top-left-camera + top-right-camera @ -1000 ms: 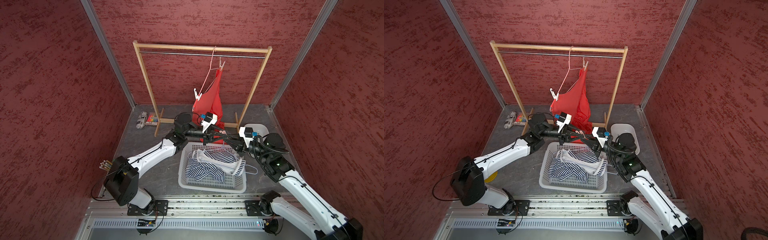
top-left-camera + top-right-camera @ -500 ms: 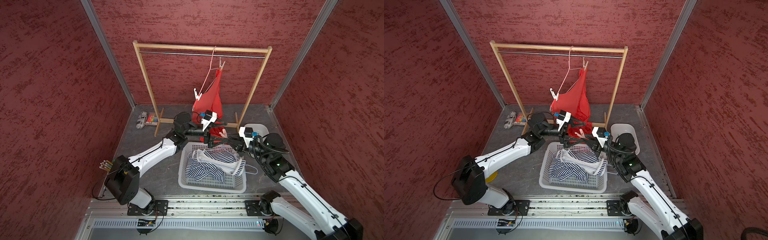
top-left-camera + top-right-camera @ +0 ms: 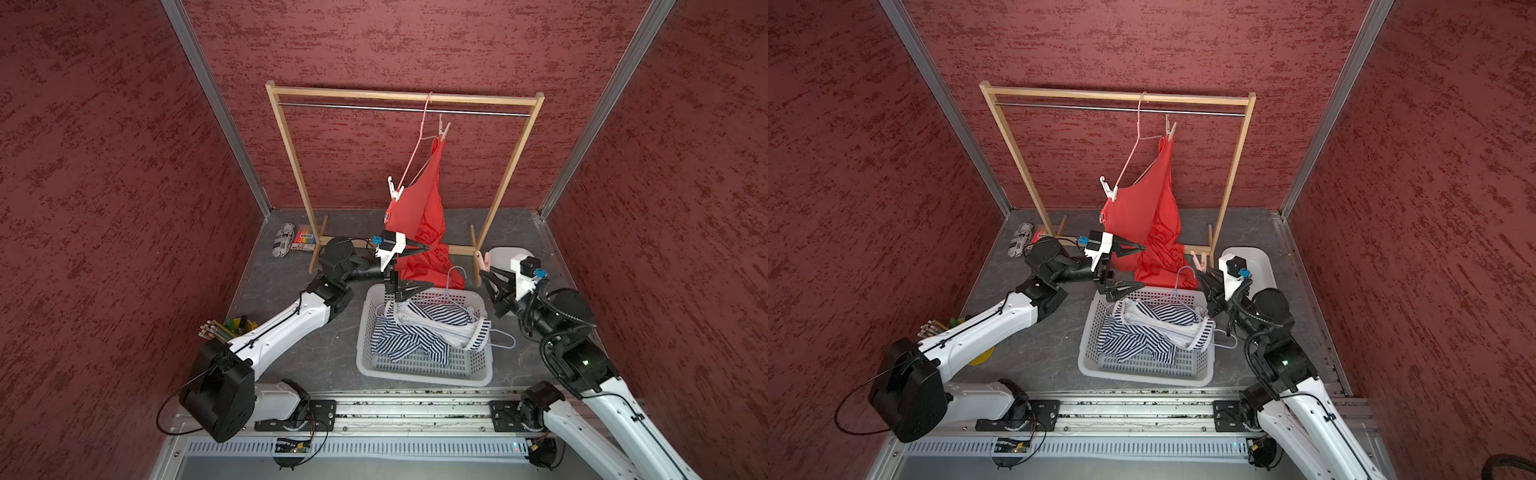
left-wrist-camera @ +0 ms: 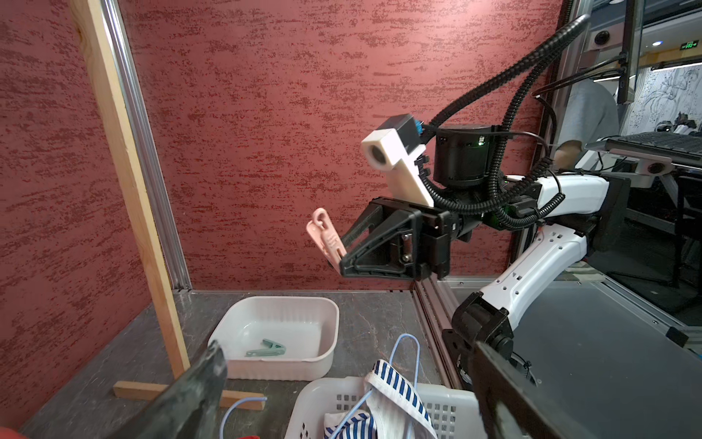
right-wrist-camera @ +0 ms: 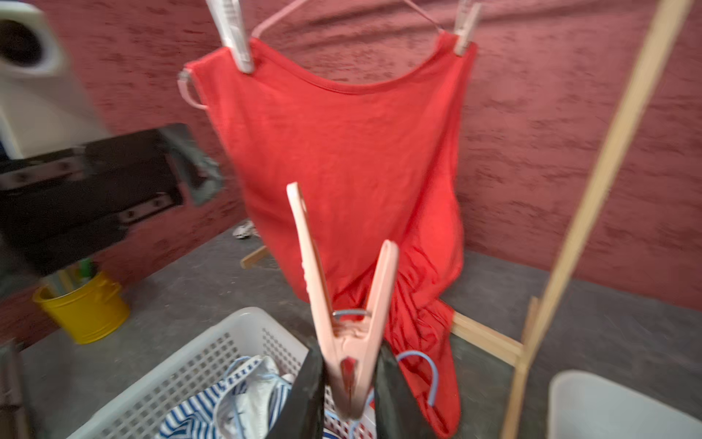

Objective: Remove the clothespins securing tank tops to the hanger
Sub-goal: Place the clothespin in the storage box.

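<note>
- Pink clothespin (image 5: pixel 343 327) stands nearly upright by the rack's (image 3: pixel 508 174) foot, its legs splayed upward.
- Right gripper (image 3: pixel 487 275), arm raised from the table, has its jaws clamped on the pin's nose.
- Left gripper (image 3: pixel 430 266) has its jaws gaping wide beside the orange-red tank top (image 3: pixel 419 208).

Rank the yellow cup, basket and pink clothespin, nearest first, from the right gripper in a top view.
1. The pink clothespin, in the right gripper.
2. The basket, beside it.
3. The yellow cup, by the left arm.
</note>
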### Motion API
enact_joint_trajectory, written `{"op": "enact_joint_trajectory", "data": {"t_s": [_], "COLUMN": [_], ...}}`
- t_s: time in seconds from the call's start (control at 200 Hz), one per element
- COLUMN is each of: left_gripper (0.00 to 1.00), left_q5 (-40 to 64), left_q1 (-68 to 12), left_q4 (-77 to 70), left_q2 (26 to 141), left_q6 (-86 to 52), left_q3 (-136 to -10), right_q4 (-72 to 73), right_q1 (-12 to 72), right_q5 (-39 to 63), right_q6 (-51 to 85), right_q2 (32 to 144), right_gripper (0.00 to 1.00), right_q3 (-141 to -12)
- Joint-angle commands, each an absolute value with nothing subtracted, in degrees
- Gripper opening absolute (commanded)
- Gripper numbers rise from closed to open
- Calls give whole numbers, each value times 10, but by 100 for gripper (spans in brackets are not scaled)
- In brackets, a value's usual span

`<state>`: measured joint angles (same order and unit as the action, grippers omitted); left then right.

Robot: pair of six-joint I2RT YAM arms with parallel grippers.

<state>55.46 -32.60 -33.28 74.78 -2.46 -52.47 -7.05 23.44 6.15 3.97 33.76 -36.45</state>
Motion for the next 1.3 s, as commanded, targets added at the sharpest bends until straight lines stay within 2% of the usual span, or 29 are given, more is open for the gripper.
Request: {"op": "enact_joint_trajectory", "data": {"t_s": [0.0, 0.105, 0.18, 0.326, 0.406, 0.571, 0.761, 0.816, 0.997, 1.207, 1.292], "left_gripper": [100, 100, 100, 100, 100, 100, 100, 100, 100, 100, 100], "left_q5": [567, 577, 568, 562, 560, 520, 461, 433, 338, 310, 303], "left_q1": [-322, -323, -323, -323, -325, -336, -347, -353, -375, -376, -376], "left_q4": [-283, -228, -195, -169, -142, 21, 53, 88, 123, 130, 137], "left_q2": [731, 728, 719, 691, 676, 678, 701, 723, 770, 802, 811], "left_q6": [8, 23, 33, 39, 46, 119, 152, 170, 219, 231, 240], "left_q3": [-522, -525, -520, -492, -480, -506, -518, -539, -564, -581, -588], "right_q4": [-134, -133, -120, -93, -87, -96, -63, -75, -62, -75, -79], "right_q1": [236, 220, 185, 55, 14, -33, -44, -46, -46, -46, -46], "right_q5": [-135, -223, -232, -122, -87, -51, -58, -49, -17, -12, -18], "right_q6": [81, 110, 121, 123, 105, 63, 53, 51, 57, 56, 58], "right_q2": [379, 439, 468, 531, 576, 696, 762, 788, 841, 871, 871], "right_gripper": [0, 0, 0, 0, 0, 0, 0, 5, 10, 21, 31], "right_q3": [-369, -369, -366, -372, -386, -430, -440, -451, -442, -449, -447]}}
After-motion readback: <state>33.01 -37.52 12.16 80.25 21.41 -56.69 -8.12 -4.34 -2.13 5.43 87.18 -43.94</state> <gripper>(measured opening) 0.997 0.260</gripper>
